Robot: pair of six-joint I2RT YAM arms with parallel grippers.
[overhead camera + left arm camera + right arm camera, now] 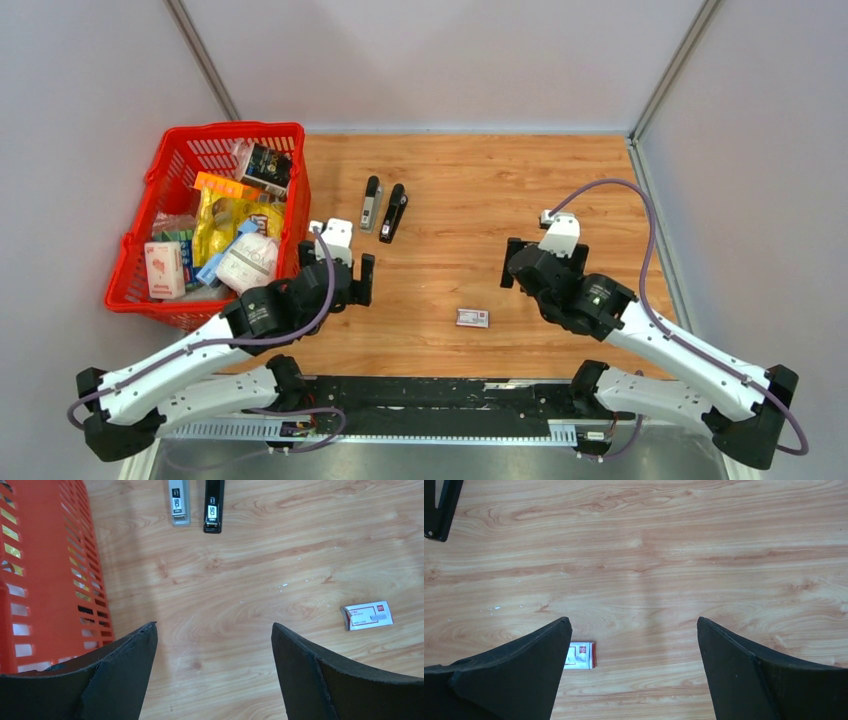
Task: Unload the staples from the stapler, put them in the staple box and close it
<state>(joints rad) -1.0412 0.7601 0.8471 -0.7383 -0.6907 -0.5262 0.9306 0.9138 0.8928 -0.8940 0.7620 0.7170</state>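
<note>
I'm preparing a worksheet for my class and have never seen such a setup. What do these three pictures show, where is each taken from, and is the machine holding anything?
This is a robot with two arms bolted to the near edge of a wooden table. The wide picture looks down from above and behind them. The other two come from wrist cameras, so the dark wedges are each arm's own fingers. The left gripper and the right gripper are both open and hold nothing. On the table lie a grey stapler and a black stapler side by side, a small white-and-red box, and a red basket of packets at the left.
</note>
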